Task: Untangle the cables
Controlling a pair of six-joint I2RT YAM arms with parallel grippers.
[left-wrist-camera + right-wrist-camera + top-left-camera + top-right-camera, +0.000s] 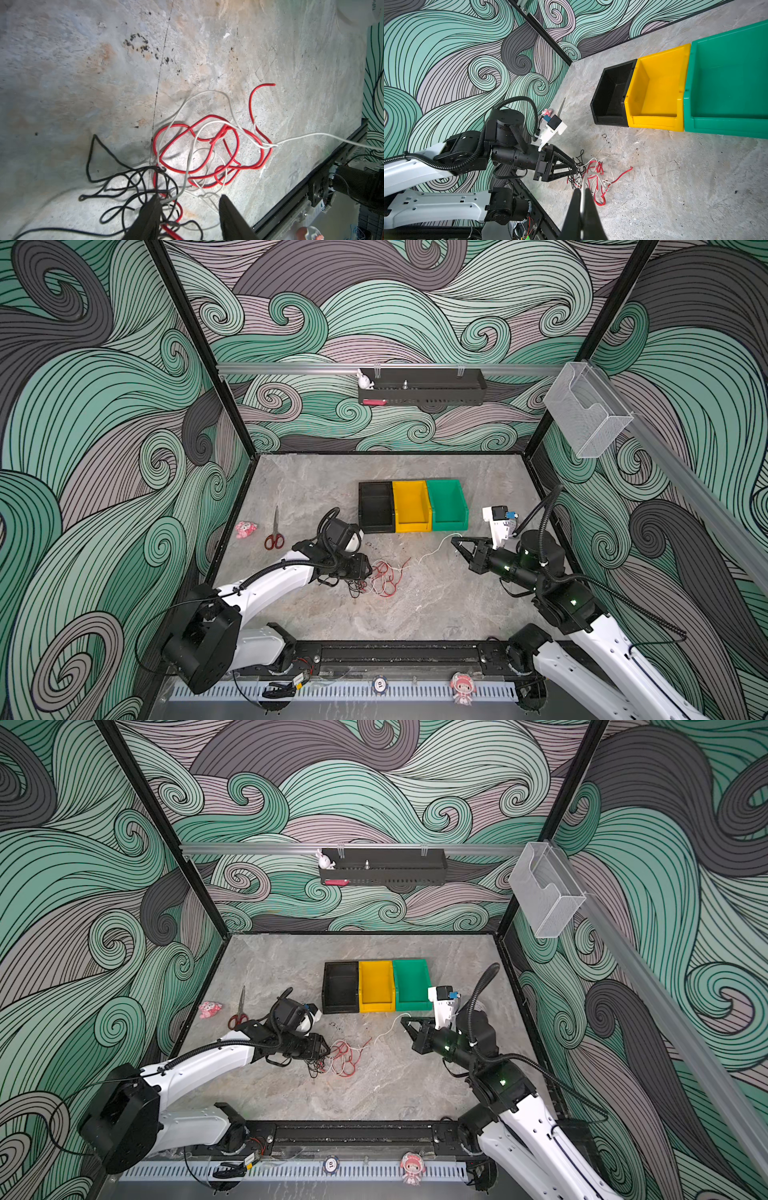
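Grey stone-pattern table (436, 614): yellow bin (411, 506) stands toward the back. Left gripper (189, 197): on the near-left of the yellow bin, jaws partly apart, straddling strands at the heap's edge, none pinched. Right gripper (582, 190): on the near-right of the yellow bin, closed tight on the white cable (582, 205). Cables (384, 578): red, white and black, tangled in one heap on the table, nearer than the yellow bin and slightly left. The white cable trails from the heap to the right gripper.
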